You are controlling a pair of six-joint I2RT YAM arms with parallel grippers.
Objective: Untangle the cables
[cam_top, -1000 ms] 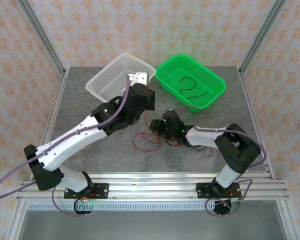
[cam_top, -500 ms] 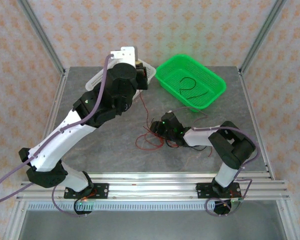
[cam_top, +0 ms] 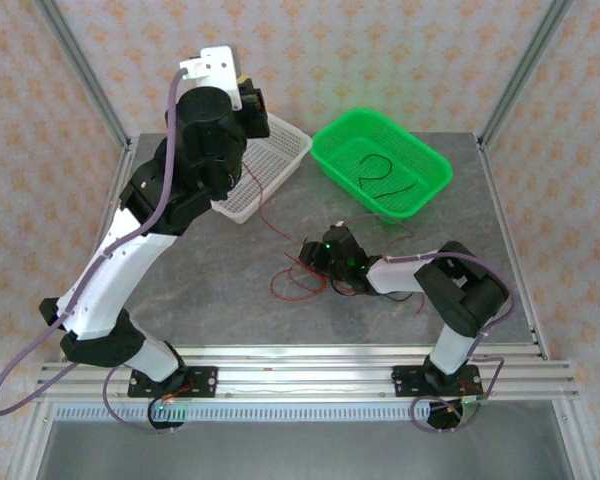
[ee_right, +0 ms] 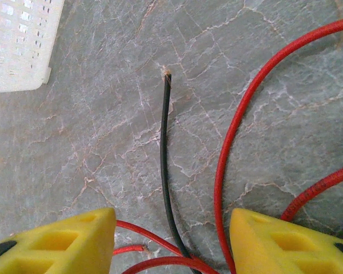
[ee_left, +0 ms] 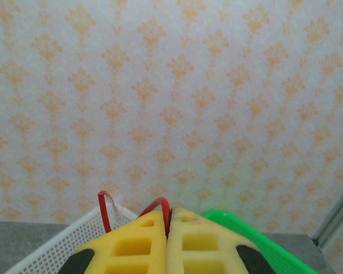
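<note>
Tangle of red and black cables (cam_top: 302, 278) lying on the grey table (cam_top: 210, 290) near its centre, just beside the right gripper (cam_top: 310, 256). One red cable (ee_left: 165, 206) rises from the tangle and slants past the white basket (cam_top: 272, 165) to the raised left gripper (ee_left: 168, 220). Its yellow fingers (ee_left: 131, 245) are pressed together on this cable, and a short frayed end curls above them. The right gripper sits low over the table, jaws apart. A black cable (ee_right: 164, 160) with a bare tip and a red loop (ee_right: 231, 142) lie on the table between its fingers. A further black cable (cam_top: 380, 176) curls inside the green basket (cam_top: 422, 192) at the table's far right.
</note>
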